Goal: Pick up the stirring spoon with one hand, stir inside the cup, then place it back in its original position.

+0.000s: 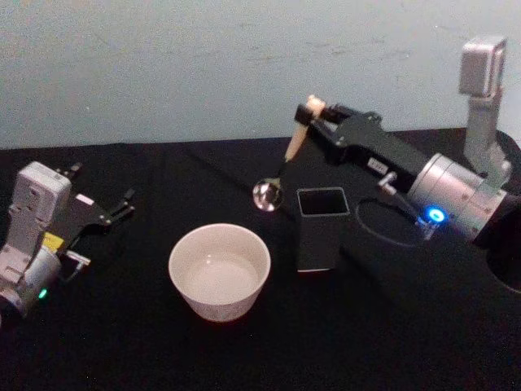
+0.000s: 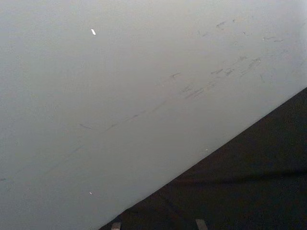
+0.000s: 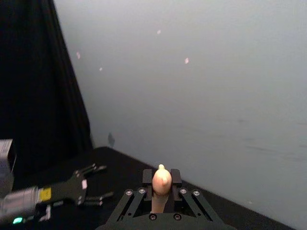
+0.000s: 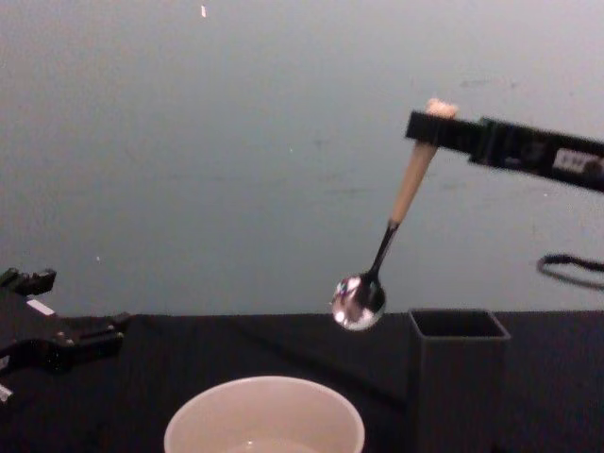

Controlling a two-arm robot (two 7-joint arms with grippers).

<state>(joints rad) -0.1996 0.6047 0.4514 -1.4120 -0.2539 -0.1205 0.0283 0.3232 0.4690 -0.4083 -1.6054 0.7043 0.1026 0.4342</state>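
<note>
**Spoon aloft in the right gripper, clear of cup and holder**

The black-covered table (image 1: pixel 391 342) runs back to a pale wall (image 1: pixel 203 65). The left wrist view gives you little more than that wall and a dark wedge of the cloth.

Your right gripper (image 1: pixel 313 114) reaches in from the right, raised well above the table. The chest view shows it as a dark bar high on the right. Its fingers are clamped on the top of the stirring spoon (image 1: pixel 285 159). The right wrist view confirms this from behind, with the pale bear-head tip (image 3: pixel 161 179) standing up between the two black pads.

Your left gripper (image 1: pixel 99 187) sits low on the left, fingers spread and holding nothing, well apart from everything else. The right wrist view catches it far off, across the cloth.

The cream-white cup (image 1: pixel 216 305) stands near the front centre. From the head view you look down into its pale inside. The chest view gives you just its rim and wall.

The dark grey square-sided holder (image 1: pixel 317 236) stands just right of the cup, with a gap between them.

The spoon hangs tilted, with the beige handle uppermost and the dark stem running down and to the left to a shiny bowl (image 4: pixel 359 302). In the chest view that bowl hangs in the air above the cup's rim, left of the holder's mouth and touching neither.
</note>
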